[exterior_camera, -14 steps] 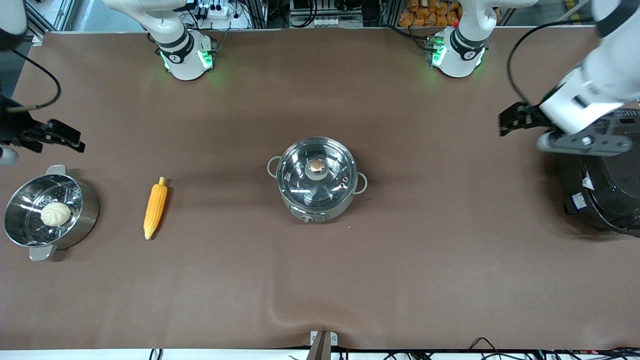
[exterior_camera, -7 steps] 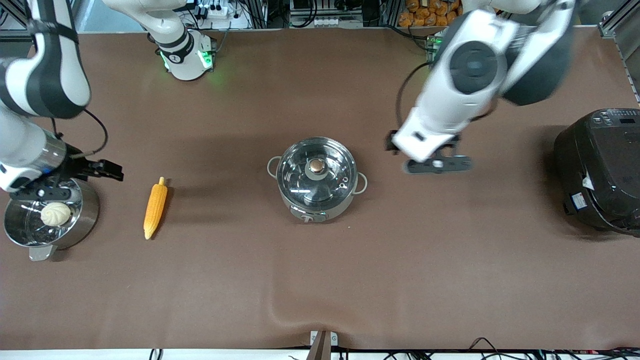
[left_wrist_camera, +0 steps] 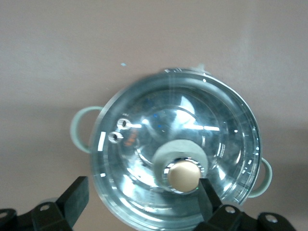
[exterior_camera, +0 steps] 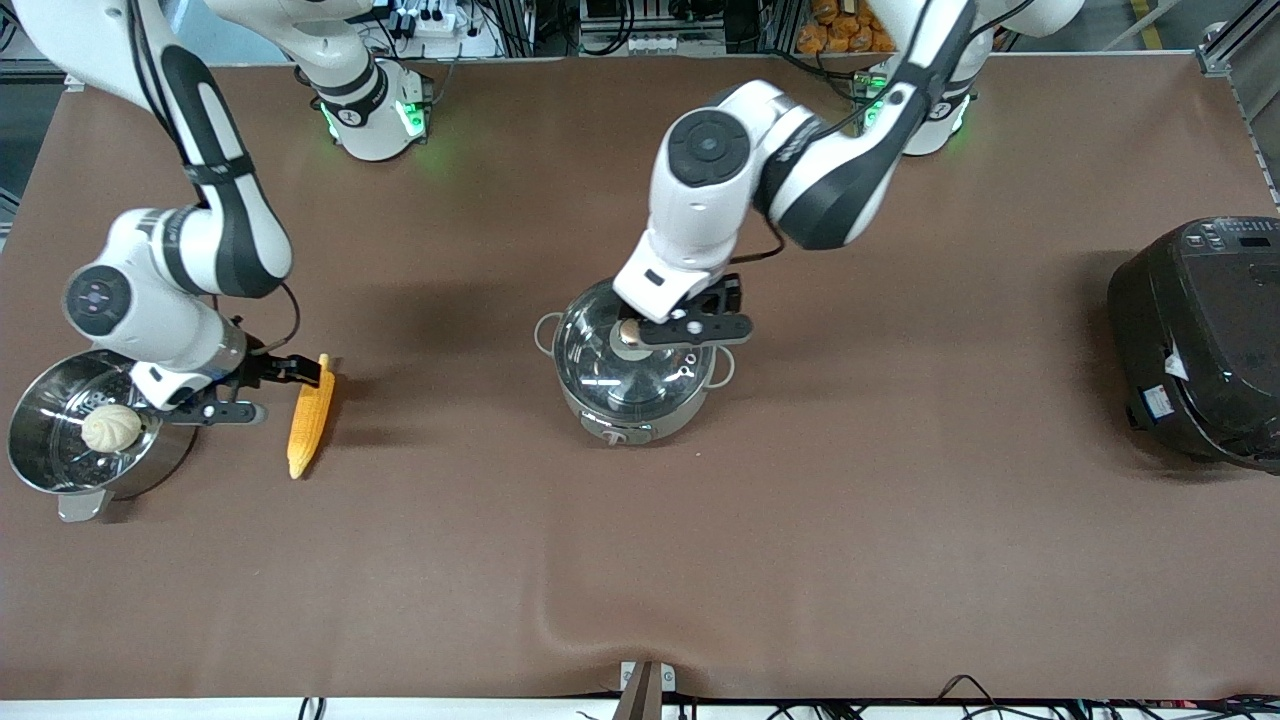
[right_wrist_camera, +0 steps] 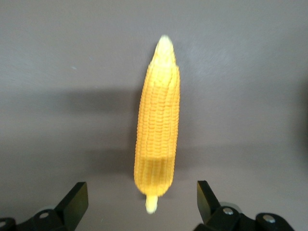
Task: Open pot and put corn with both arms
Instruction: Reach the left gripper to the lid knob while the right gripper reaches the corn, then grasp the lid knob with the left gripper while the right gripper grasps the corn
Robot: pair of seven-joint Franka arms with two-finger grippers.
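Observation:
The grey pot stands mid-table with its glass lid on. My left gripper is open over the lid. In the left wrist view the copper knob lies close to one finger of the left gripper and is not gripped. The yellow corn lies on the table toward the right arm's end. My right gripper is open over the corn's pale stub end. In the right wrist view the stub of the corn sits between the right gripper's fingers, untouched.
A steel steamer pot with a white bun in it stands beside the corn at the right arm's end. A big black cooker stands at the left arm's end. The brown table cover is bare nearer the front camera.
The left arm swung from the black cooker's end to over the pot lid. The right arm came down from high above to over the corn's stub end. Nothing was taken hold of.

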